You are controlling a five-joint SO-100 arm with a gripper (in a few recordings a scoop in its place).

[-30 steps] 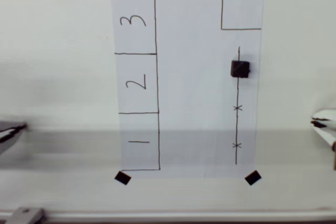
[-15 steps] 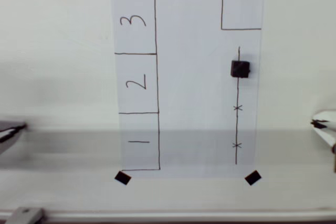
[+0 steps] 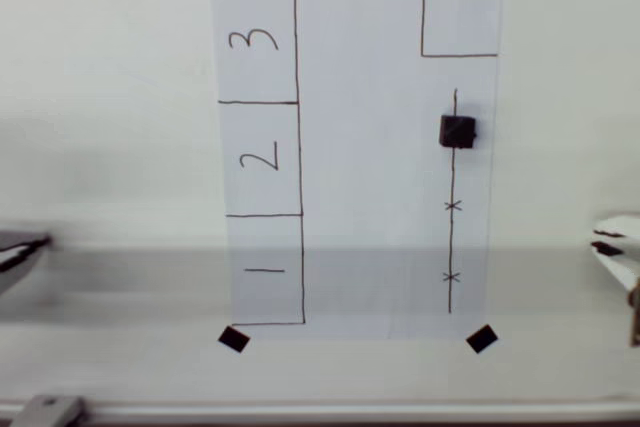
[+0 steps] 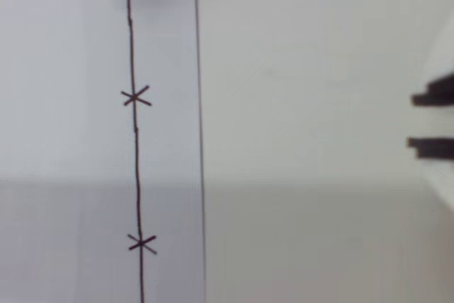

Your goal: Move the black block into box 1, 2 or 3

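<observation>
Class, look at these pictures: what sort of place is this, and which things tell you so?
Probably a robotics test bench: a taped-down paper sheet with hand-drawn numbered boxes, a black block on a marked line, and a gripper at the edge.

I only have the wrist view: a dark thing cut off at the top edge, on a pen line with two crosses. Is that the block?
Observer: Yes. Overhead, the block is a whole small black cube sitting on that line, above both crosses.
Operator: Where are the numbered boxes?
Observer: Stacked down the left side of the paper overhead: box 3 on top, box 2 in the middle, box 1 at the bottom. None holds the block.
Operator: And the end effector?
Observer: At the overhead view's right edge, off the paper and apart from the block.
</observation>
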